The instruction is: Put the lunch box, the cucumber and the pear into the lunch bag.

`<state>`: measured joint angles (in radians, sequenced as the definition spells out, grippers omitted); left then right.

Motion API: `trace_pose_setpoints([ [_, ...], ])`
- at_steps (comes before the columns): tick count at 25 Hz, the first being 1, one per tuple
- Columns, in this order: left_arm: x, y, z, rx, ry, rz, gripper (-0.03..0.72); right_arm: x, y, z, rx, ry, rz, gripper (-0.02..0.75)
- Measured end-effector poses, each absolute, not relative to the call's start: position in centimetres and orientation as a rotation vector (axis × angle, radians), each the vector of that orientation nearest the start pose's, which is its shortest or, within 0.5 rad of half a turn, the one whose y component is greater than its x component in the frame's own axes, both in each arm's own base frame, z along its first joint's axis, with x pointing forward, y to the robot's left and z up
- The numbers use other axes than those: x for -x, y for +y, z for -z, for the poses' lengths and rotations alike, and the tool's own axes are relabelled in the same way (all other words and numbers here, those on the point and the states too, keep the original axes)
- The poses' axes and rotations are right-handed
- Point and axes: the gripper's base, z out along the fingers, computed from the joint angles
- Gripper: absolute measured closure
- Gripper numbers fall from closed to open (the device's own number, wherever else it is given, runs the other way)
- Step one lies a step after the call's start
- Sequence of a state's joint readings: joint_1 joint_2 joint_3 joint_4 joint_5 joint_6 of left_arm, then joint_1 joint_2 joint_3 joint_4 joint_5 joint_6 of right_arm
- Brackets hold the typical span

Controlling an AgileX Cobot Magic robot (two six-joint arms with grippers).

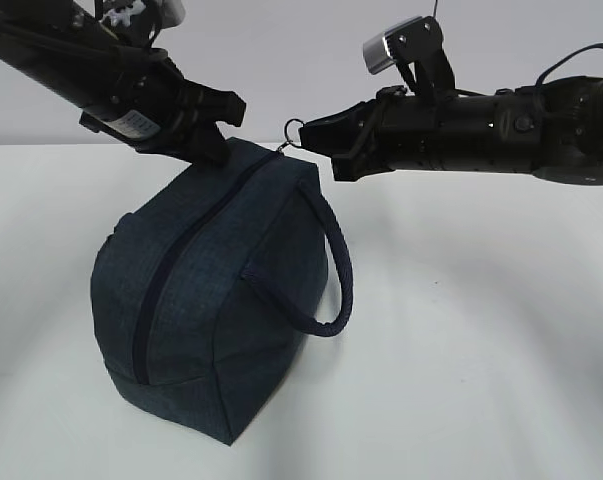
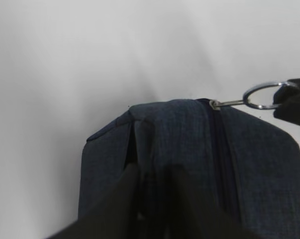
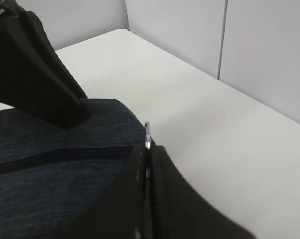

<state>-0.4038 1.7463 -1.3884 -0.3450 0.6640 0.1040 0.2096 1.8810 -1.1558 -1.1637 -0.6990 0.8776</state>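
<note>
meanwhile, the lunch bag (image 1: 216,300) stands upright near the desk's (image 1: 481,350) middle, zipper (image 1: 171,280) closed, loop handle (image 1: 331,270) hanging on its right side. the left gripper (image 1: 213,135) pinches a fold of fabric at the bag's top left edge. the right gripper (image 1: 316,140) is clenched on the silver ring pull (image 2: 261,94) at the zipper's top end.

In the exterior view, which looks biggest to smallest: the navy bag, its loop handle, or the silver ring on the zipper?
1. lunch bag, by far the largest.
2. loop handle, a thick arc down its side.
3. silver ring pull, tiny, pinched by the right gripper.
</note>
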Motion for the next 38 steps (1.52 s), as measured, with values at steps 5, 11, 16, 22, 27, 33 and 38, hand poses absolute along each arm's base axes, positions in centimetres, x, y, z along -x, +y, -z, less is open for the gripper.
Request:
trace_pose_setpoints([
  [5, -35.1, -17.1, -27.7, -0.380, 2.494, 0.504, 0.652, -38.7, 13.7, -22.6, 0.775, 1.701, -0.614, 0.738],
  [11, -34.8, -17.9, -27.6, -0.492, 2.471, 0.482, 0.658, -38.7, 13.8, -22.6, 0.777, 1.695, -0.623, 0.738],
  [16, -34.6, -18.2, -27.6, -0.532, 2.463, 0.472, 0.659, -38.7, 13.7, -22.6, 0.755, 1.712, -0.632, 0.738],
  [22, -34.0, -18.1, -28.3, -0.545, 2.467, 0.476, 0.659, -39.1, 13.5, -22.7, 0.736, 1.736, -0.593, 0.738],
  [27, -33.7, -17.9, -28.9, -0.548, 2.460, 0.480, 0.659, -39.5, 13.5, -22.3, 0.740, 1.749, -0.580, 0.738],
  [33, -33.2, -17.9, -29.5, -0.550, 2.466, 0.499, 0.660, -40.0, 13.5, -21.8, 0.752, 1.766, -0.550, 0.738],
  [38, -33.2, -17.9, -29.4, -0.549, 2.471, 0.505, 0.660, -40.1, 13.4, -21.6, 0.763, 1.781, -0.523, 0.738],
])
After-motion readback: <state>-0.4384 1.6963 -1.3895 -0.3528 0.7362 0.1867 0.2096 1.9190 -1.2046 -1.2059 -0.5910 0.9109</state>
